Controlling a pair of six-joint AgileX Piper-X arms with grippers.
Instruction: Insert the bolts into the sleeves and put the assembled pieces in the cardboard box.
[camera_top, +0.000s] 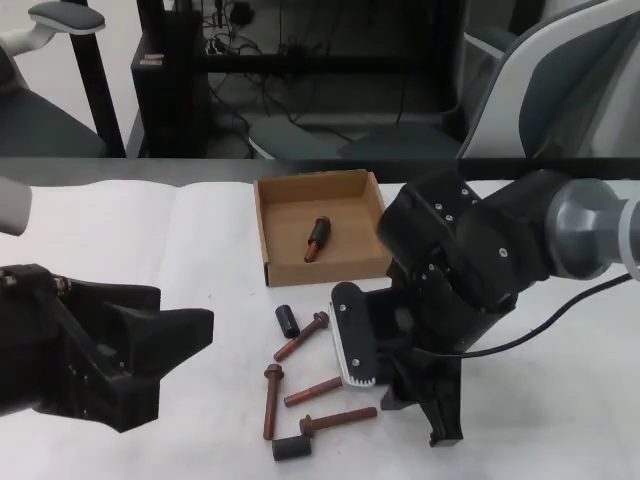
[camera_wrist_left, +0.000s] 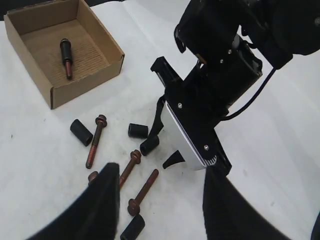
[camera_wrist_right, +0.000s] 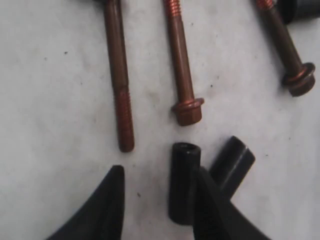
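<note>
Right gripper (camera_wrist_right: 159, 175): jaws open, pointed down at the white bench cover (camera_wrist_right: 50, 100) among the loose parts. One black sleeve (camera_wrist_right: 183, 182) lies between the jaws, close against one finger (camera_wrist_right: 212, 210) and well clear of the other; it is not gripped. A second sleeve (camera_wrist_right: 234, 161) lies slanted on the outer side of that same finger and is partly hidden by it; cannot tell whether the two sleeves touch. Just past the fingertips lie copper-coloured fasteners. The nearest bolt (camera_wrist_right: 182, 70) has its flanged head toward the sleeve between the jaws, with a small gap left. The second bolt (camera_wrist_right: 120, 90) has its threaded end toward the open space between the jaws. The third bolt (camera_wrist_right: 286, 50) lies beyond the second sleeve, head end nearer the jaws. Left gripper (camera_wrist_left: 160, 172): jaws spread apart, held back from the parts and facing the right gripper across them. Cardboard box (camera_top: 268, 240): beyond both sets of jaws, apart from the loose parts, with one assembled piece (camera_top: 317, 238) lying on its floor.
</note>
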